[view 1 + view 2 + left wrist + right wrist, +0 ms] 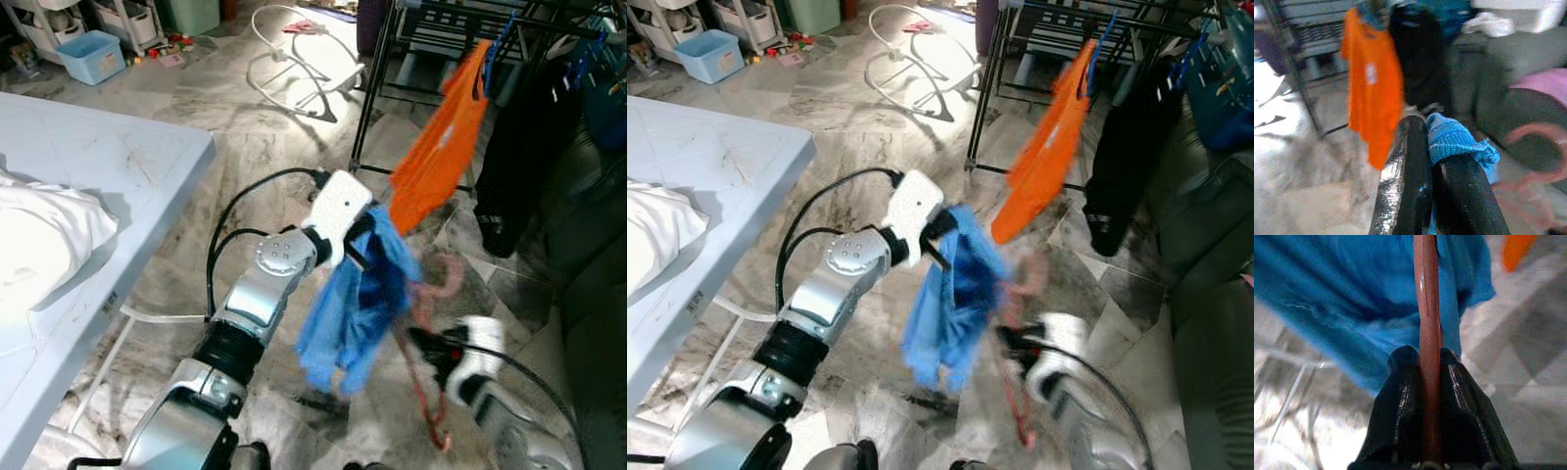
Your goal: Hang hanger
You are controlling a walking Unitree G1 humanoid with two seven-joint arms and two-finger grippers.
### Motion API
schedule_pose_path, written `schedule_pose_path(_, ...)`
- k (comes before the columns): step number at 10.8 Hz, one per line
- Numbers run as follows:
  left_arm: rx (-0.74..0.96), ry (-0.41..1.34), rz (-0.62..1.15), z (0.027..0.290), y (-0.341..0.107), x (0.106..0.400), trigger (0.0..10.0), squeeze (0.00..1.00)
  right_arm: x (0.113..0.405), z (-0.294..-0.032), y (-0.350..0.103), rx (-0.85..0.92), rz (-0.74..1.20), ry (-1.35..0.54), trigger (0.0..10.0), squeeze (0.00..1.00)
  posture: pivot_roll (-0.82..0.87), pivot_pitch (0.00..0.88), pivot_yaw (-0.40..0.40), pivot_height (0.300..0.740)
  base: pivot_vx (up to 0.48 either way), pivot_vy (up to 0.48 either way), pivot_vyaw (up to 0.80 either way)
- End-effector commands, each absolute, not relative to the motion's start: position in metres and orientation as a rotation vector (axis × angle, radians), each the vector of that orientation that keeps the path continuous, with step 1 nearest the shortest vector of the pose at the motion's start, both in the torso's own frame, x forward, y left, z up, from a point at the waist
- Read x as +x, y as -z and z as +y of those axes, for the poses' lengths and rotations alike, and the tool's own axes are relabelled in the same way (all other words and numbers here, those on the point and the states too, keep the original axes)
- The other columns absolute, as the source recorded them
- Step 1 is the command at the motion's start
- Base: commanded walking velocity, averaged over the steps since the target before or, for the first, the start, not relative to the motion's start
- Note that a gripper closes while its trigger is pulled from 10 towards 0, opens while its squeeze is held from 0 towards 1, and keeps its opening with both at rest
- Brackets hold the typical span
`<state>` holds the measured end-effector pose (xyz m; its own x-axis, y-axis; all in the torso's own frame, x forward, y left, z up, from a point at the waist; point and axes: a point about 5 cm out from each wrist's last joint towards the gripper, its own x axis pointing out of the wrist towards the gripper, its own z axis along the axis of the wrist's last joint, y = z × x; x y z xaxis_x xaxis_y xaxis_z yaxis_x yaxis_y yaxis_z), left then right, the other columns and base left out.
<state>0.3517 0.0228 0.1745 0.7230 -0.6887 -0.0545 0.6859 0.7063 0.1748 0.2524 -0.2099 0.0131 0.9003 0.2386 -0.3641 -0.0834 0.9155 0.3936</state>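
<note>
Hanger, a thin reddish-pink one, runs straight up between the two black fingers of the right gripper, which are clamped tight on its rod. In the head views it shows as a blurred pink loop low over the marble floor, with its lower arm reaching down toward the right gripper; the blur there makes its exact shape hard to read.

A blue garment hangs from the left gripper, whose fingers are pinched together on a bunched fold of the cloth. The cloth droops in the air, touching or just beside the pink hanger.

Beyond both grippers stands a black drying rack, with an orange shirt hanging from it on a blue hanger and a black garment next to it. A white table lies to the robot's left, with a white cloth heaped at its near edge. Farther off on the floor sit a white wire frame and a light blue bin.
</note>
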Motion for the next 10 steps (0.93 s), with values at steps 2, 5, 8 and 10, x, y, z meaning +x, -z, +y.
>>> schedule_pose_path(2,0.197,0.513,0.011,0.058,-0.161,0.366,10.0,0.0,0.233,-0.243,-0.004,0.456,0.415,0.001,10.0,0.0,0.09,0.159,-0.071,0.74,0.0,0.0,0.0)
schedule_pose_path(5,0.231,0.348,0.131,0.093,-0.125,0.366,10.0,0.0,0.222,-0.26,-0.008,0.462,0.386,0.062,10.0,0.0,0.09,0.164,-0.073,0.74,0.0,0.0,0.0)
schedule_pose_path(8,0.286,0.535,0.176,0.054,-0.095,0.339,10.0,0.0,0.26,-0.233,-0.066,0.443,0.213,-0.145,10.0,0.0,0.08,0.157,-0.073,0.74,0.0,0.0,0.0)
schedule_pose_path(10,0.249,0.563,0.093,0.027,-0.109,0.336,10.0,0.0,0.265,-0.205,-0.073,0.36,0.254,-0.3,10.0,0.0,0.09,0.151,-0.078,0.74,0.0,0.0,0.0)
